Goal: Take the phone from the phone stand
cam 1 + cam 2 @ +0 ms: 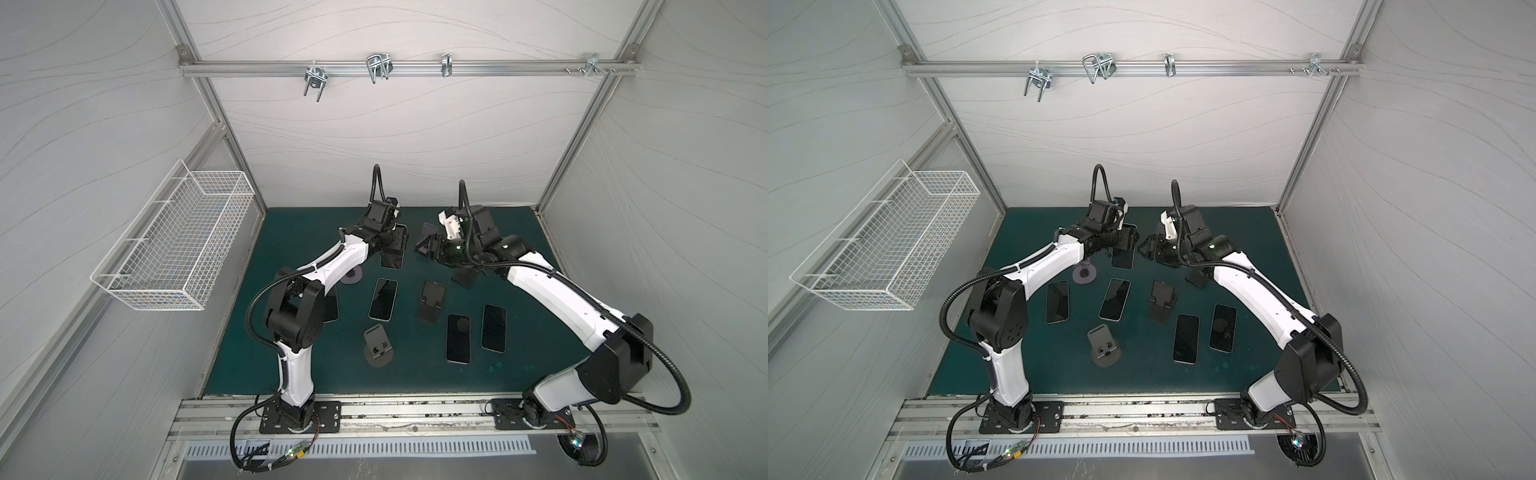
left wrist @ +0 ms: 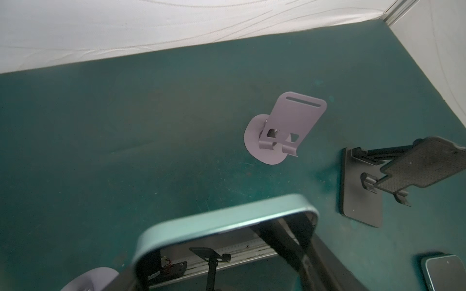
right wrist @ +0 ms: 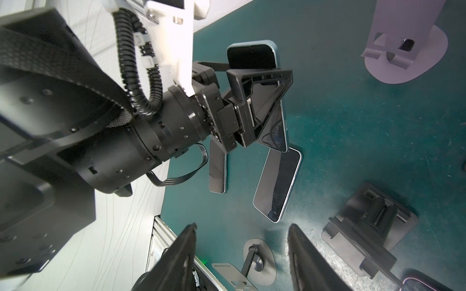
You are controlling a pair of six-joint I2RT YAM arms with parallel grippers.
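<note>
My left gripper (image 1: 397,245) is shut on a phone (image 2: 222,216) with a pale teal edge and holds it tilted above the green mat. In the right wrist view its black jaws clamp the phone (image 3: 252,58) at mid-length. No stand touches the phone in these views. An empty lilac phone stand (image 2: 285,128) sits on the mat just beyond the phone, and the right wrist view also shows that lilac stand (image 3: 403,37). My right gripper (image 3: 242,226) hangs open and empty, facing the left gripper (image 3: 264,100) from the right (image 1: 422,247).
Several phones lie flat on the mat (image 1: 582,266), among them one at the middle (image 1: 383,299) and two at the front right (image 1: 458,338). A grey stand (image 1: 376,345), black stands (image 1: 433,300) and a lilac base (image 1: 353,276) stand around. A wire basket (image 1: 174,241) hangs on the left wall.
</note>
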